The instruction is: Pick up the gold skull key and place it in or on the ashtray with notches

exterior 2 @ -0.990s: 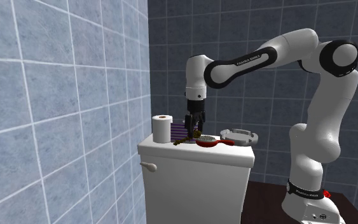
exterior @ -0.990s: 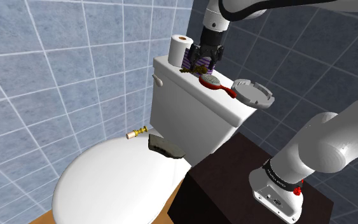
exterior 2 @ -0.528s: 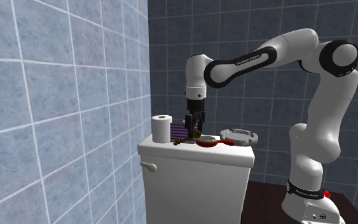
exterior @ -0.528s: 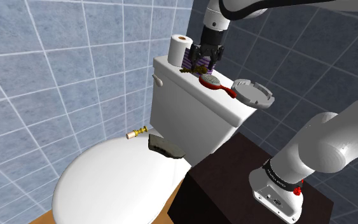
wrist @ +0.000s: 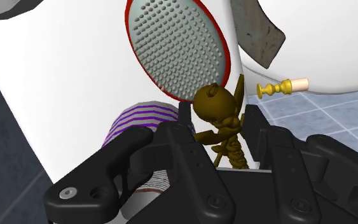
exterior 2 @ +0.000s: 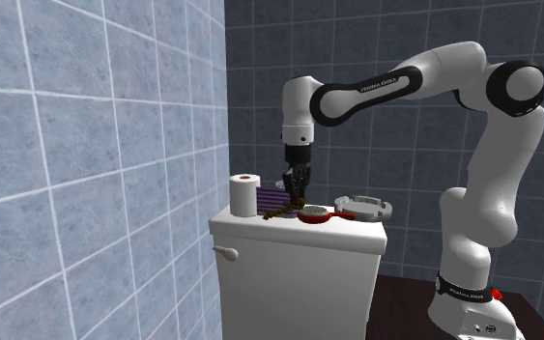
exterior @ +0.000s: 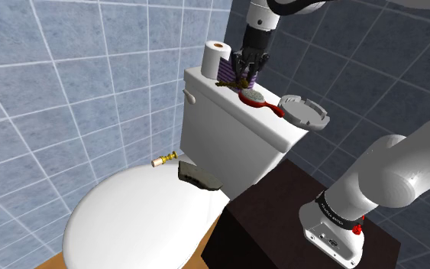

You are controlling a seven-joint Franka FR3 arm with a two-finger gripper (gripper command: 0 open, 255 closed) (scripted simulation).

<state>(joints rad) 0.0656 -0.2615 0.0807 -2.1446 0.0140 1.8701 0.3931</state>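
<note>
Light is even and diffuse throughout. The pale blue tiled wall [exterior: 68, 92] is bright, while the adjoining tiled wall [exterior: 373, 69] is much dimmer, a dull slate. The white toilet tank [exterior: 236, 145] and toilet lid [exterior: 129, 218] are close to glare-white on top and shade softly to grey along their curved sides. The arm [exterior 2: 492, 193] carries smooth gradients, darker underneath. The stand [exterior: 282, 222] is almost black. In the wrist view the fingers [wrist: 182, 127] show a faint grey sheen on their edges, and the gold skull key [wrist: 214, 105] has a soft highlight on its dome.
</note>
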